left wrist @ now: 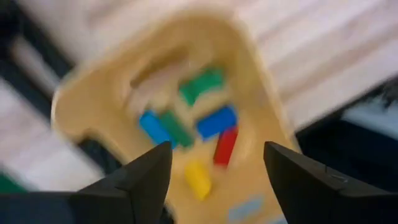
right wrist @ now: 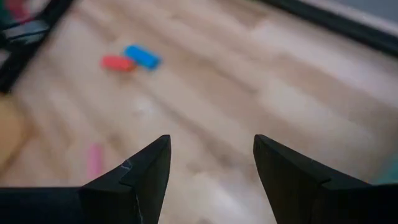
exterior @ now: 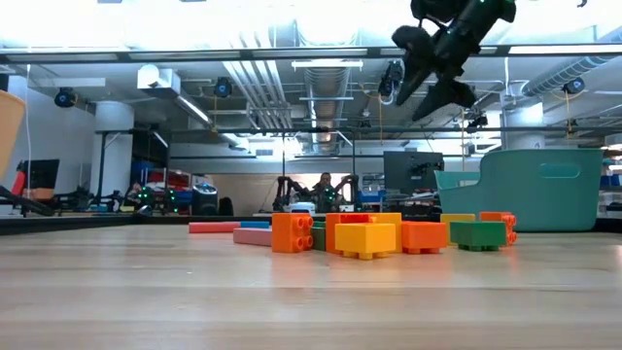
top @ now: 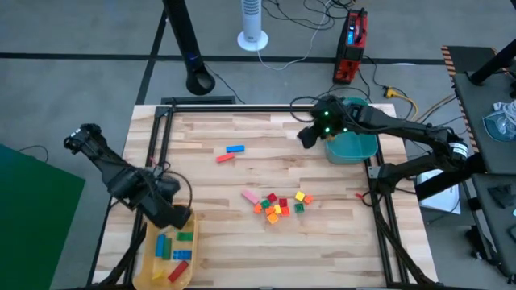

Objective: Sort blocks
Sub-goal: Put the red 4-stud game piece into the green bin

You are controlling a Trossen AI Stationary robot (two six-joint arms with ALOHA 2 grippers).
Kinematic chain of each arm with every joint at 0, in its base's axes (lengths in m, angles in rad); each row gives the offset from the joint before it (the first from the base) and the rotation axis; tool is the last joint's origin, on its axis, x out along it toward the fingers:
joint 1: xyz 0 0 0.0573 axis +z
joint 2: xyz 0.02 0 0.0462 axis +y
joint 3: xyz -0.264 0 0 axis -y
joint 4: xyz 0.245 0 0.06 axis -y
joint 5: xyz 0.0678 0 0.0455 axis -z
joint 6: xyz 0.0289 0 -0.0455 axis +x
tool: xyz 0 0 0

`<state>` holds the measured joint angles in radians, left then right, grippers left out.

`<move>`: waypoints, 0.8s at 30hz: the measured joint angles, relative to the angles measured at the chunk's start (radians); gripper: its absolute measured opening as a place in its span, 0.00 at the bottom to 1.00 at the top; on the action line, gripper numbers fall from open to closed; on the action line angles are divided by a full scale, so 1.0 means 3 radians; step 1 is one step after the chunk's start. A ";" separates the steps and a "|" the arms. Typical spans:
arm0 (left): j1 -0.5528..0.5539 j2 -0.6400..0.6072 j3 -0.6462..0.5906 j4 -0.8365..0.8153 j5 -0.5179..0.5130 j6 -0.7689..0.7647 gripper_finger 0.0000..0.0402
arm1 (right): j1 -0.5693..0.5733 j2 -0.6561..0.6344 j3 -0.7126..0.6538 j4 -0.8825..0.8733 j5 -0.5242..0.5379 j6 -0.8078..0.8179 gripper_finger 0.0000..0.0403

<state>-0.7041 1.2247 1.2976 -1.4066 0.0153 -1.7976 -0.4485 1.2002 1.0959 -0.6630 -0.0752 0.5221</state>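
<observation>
My left gripper (top: 173, 211) hangs open and empty over the yellow tray (top: 150, 270), with sorted blocks (left wrist: 214, 121) directly below it. My right gripper (top: 308, 135), open beside the teal bin (top: 355, 147), probably must reach the block pile (top: 278, 205) next.

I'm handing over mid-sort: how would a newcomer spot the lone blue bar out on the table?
Start at the teal plastic bin on the wooden table's far right edge and look left across bare wood. Two small bars lie together there, apart from the mixed pile. The blue bar is the one farther from the yellow tray; the red bar sits beside it.
</observation>
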 joint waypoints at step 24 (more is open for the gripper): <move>0.0814 0.0356 -0.0001 0.0784 -0.0954 0.1298 0.57 | 0.1526 0.1535 -0.0022 0.1016 -0.0648 -0.1075 0.52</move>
<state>-0.4599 1.3316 1.2972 -1.1715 -0.2710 -1.4082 0.0094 1.6608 1.0893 -0.3581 -0.2695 0.1996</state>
